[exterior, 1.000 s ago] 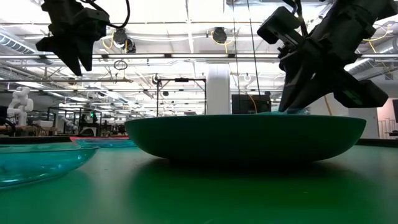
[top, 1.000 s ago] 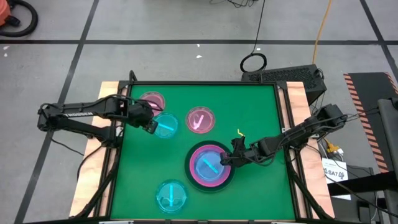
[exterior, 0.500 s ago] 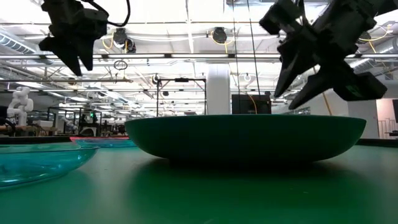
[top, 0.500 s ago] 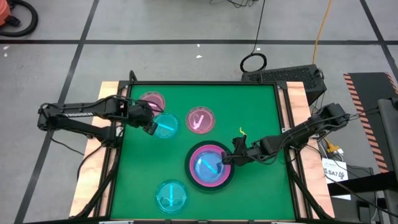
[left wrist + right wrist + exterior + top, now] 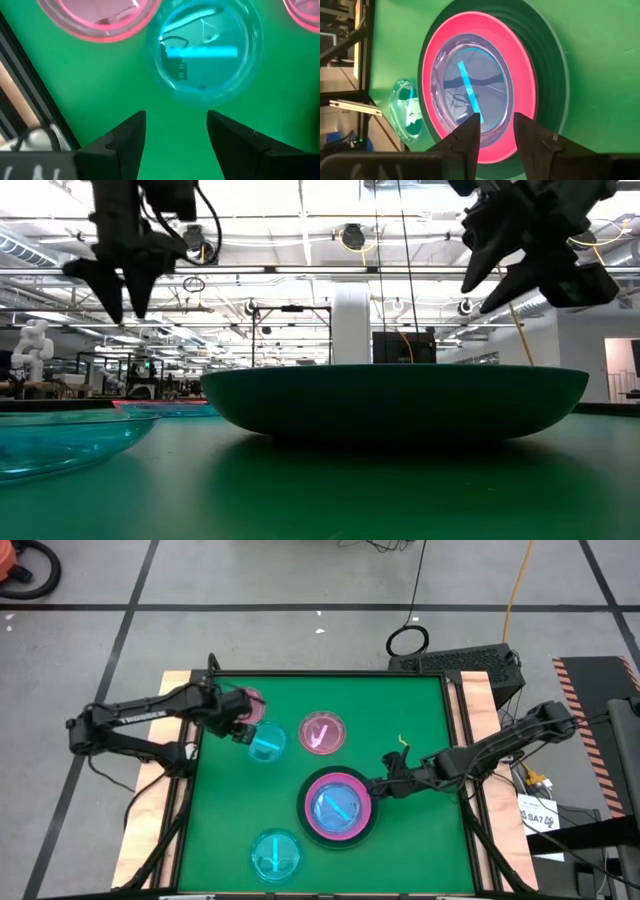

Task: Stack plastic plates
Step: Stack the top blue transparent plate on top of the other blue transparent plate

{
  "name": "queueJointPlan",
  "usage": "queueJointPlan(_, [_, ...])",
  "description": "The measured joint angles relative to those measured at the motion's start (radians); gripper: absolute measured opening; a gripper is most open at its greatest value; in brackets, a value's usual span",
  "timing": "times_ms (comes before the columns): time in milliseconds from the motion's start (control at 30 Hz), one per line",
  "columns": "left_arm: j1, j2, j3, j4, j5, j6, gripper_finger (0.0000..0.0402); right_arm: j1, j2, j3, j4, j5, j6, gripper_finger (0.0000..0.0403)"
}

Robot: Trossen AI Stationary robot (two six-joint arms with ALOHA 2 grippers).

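Right claw (image 5: pixel 378 787) has drawn back off stack (image 5: pixel 338 808).

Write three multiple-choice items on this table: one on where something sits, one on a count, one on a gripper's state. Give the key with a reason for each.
1. Where does the hot pink plate sit?
A. inside the large dark grey plate
B. on the bare green table
C. under the lone cyan plate at the table's near edge

2. How many small plates lie singly on the table, outside the stack?
A. two
B. four
C. six

3. How is the left gripper?
A. shut on a cyan plate
B. open, holding nothing
C. shut on a pink plate

Key: 1 A, a dark rim rings the pink one in the high view. 2 B, two pink and two cyan. 3 B, the left wrist view shows its fingers apart above the cyan plate, nothing between them.
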Motion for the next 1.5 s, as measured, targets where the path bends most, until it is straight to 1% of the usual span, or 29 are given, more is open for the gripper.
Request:
queueJointPlan(67, [0.064, 0.018, -0.01, 0.04, 0.025, 0.056, 0.0216, 0.0, -0.007, 0.0, -0.007, 0.0, -0.013, 0.0114])
queueJointPlan(167, [0.153, 0.034, -0.053, 0.158, 0.094, 0.121, 0.0216, 0.0, -0.014, 0.0, -0.012, 0.0, -0.037, 0.0114])
queueJointPlan(267, [0.202, 0.038, -0.103, 0.234, 0.11, 0.152, 0.0216, 0.0, -0.014, 0.0, -0.016, -0.001, -0.055, 0.0114])
queueJointPlan(333, [0.217, 0.038, -0.135, 0.233, 0.11, 0.149, 0.0216, 0.0, -0.014, 0.0, -0.016, -0.001, -0.056, 0.0114])
queueJointPlan(467, [0.219, 0.029, -0.189, 0.265, 0.113, 0.141, 0.0216, 0.001, -0.014, 0.0, -0.018, 0.0, -0.063, 0.0114])
queueJointPlan(667, [0.223, 0.03, -0.294, 0.385, 0.168, 0.126, 0.0212, 0.001, -0.014, 0.0, -0.025, 0.001, -0.083, 0.0114])
queueJointPlan(900, [0.223, 0.03, -0.387, 0.453, 0.173, 0.112, 0.0168, 0.001, -0.013, 0.0, -0.038, 0.003, -0.083, 0.0114])
queueJointPlan(1133, [0.223, 0.03, -0.443, 0.525, 0.177, 0.081, 0.014, 0.001, -0.013, 0.0, -0.039, 0.004, -0.083, 0.0114])
queueJointPlan(1500, [0.223, 0.04, -0.505, 0.634, 0.177, 0.036, 0.0138, 0.0, -0.013, 0.0, -0.039, 0.005, -0.083, 0.0114])
